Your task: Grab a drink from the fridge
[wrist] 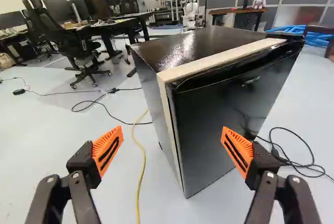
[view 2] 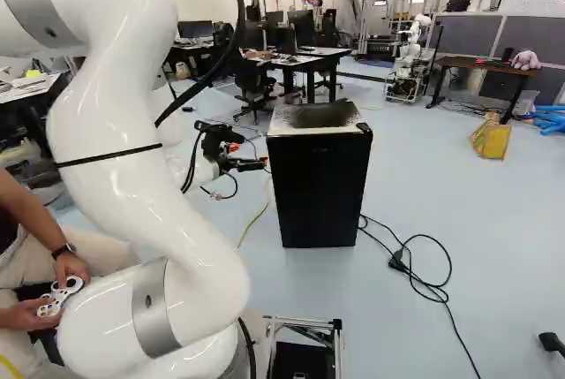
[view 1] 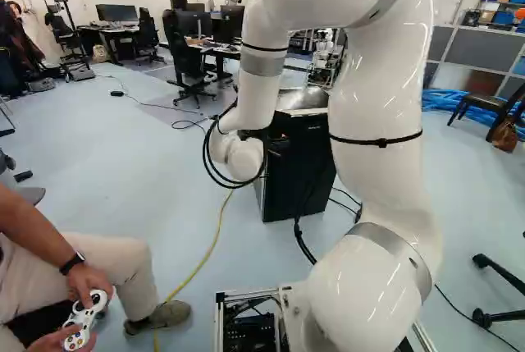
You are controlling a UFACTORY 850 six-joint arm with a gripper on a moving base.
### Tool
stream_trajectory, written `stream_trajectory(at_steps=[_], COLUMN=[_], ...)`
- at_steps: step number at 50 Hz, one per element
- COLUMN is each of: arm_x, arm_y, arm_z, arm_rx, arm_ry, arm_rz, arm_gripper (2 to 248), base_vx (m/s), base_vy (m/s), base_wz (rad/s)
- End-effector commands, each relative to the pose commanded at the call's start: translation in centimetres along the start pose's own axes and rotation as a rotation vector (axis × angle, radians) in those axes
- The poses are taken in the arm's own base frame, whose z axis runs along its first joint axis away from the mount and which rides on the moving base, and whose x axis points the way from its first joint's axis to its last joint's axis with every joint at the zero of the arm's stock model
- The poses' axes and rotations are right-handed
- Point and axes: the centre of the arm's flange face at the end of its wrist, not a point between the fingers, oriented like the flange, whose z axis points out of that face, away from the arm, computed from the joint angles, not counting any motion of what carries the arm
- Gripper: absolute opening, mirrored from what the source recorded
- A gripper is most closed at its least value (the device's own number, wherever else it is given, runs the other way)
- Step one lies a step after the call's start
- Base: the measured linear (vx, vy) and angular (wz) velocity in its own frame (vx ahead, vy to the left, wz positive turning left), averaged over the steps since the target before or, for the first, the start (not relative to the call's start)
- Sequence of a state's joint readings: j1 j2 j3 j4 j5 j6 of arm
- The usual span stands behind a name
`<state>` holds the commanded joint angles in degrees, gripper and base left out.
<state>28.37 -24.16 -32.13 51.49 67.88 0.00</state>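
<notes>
Taking 12 o'clock as straight ahead of the base, the white arm (view 1: 379,98) stands nearest me, and the black loops of hose (view 1: 205,157) at its wrist worry me first: a turn beside the fridge could catch them on a corner. The jaws are wide apart, with nothing gripped between their orange pads (wrist: 108,152). A yellow cable (view 2: 254,223) runs along the floor at about 11 o'clock, where the wheels could ride over it if the base drives that way. The fridge (view 2: 320,189) stands upright at 12 o'clock with its door (wrist: 209,108) closed; the drink must be inside, since I can't see one. The jaws point at its near corner, so pushing straight on might knock or shove the whole box instead of finding the door's edge. The door looks flat, offering little to grab; pads could slip off it, or a hard pull could drag the light-looking fridge along. If it swings from the far side, the arm needs room to back away or it will block the opening. Toward 1 o'clock, a tangled black cable (view 2: 446,286) could snag a wheel.
</notes>
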Motion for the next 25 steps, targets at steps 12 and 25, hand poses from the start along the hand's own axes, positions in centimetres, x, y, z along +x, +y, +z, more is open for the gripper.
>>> stream_trajectory(at_steps=[12, 25], arm_x=[-0.9, -0.8], arm_y=[-1.4, -2.9], arm_z=[1.3, 2.3], arm_rx=[-0.041, -0.082], arm_ry=[0.033, 0.084], arm_rz=[0.010, 0.039], arm_gripper=[247, 247], base_vx=[0.000, 0.000], base_vy=[0.000, 0.000], base_wz=[0.000, 0.000])
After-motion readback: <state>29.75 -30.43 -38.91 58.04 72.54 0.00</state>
